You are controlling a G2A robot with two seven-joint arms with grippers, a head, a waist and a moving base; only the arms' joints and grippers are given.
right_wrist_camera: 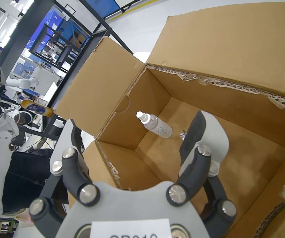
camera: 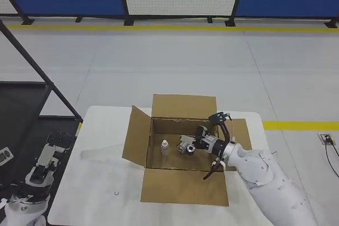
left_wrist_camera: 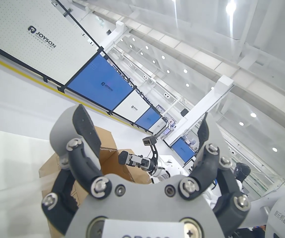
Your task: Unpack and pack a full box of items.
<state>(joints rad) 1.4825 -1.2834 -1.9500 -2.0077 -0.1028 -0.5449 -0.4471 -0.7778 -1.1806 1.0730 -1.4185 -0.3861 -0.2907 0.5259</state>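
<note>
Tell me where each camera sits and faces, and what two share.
Top view: above the arms, looking down at table and box; left arm, right arm show.
Left wrist view: on that wrist, facing the ceiling; open left hand shows.
Right wrist view: on that wrist, facing the bottle inside the box; open right hand.
Shared by top and right wrist: box, bottle.

1. Right claw [camera: 185,147] hovers above the box [camera: 183,186], hiding the floor beneath it.
2. Small metal piece [right_wrist_camera: 181,134] pokes out behind a claw finger [right_wrist_camera: 194,134], mostly covered.
3. Tiny ring-like speck [camera: 117,193] on the worktop [camera: 101,169], near left, too small to name.
</note>
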